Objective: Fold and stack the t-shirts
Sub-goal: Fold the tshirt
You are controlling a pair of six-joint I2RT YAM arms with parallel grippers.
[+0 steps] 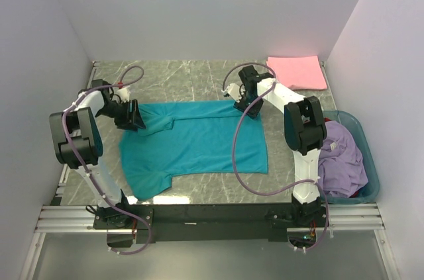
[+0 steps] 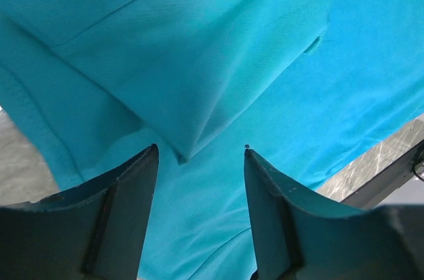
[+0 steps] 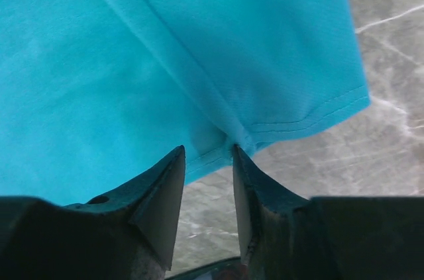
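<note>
A teal t-shirt [image 1: 199, 141] lies spread flat on the marble table, its top edge folded over. My left gripper [image 1: 136, 118] hovers at the shirt's upper left corner. In the left wrist view it [image 2: 200, 151] stands open, and the pointed tip of a folded teal flap [image 2: 182, 154] lies loose between the fingertips. My right gripper [image 1: 244, 104] is at the upper right corner. In its wrist view it [image 3: 207, 149] is open over the stitched hem [image 3: 311, 121], whose bunched edge touches the right fingertip [image 3: 237, 151]. A folded pink t-shirt [image 1: 297, 71] lies at the back right.
A teal plastic basket [image 1: 372, 181] stands at the right edge with a crumpled lavender shirt [image 1: 341, 157] in it and a bit of red cloth [image 1: 324, 121] behind. Grey walls close in the table on three sides. Cables loop over the teal shirt's right part.
</note>
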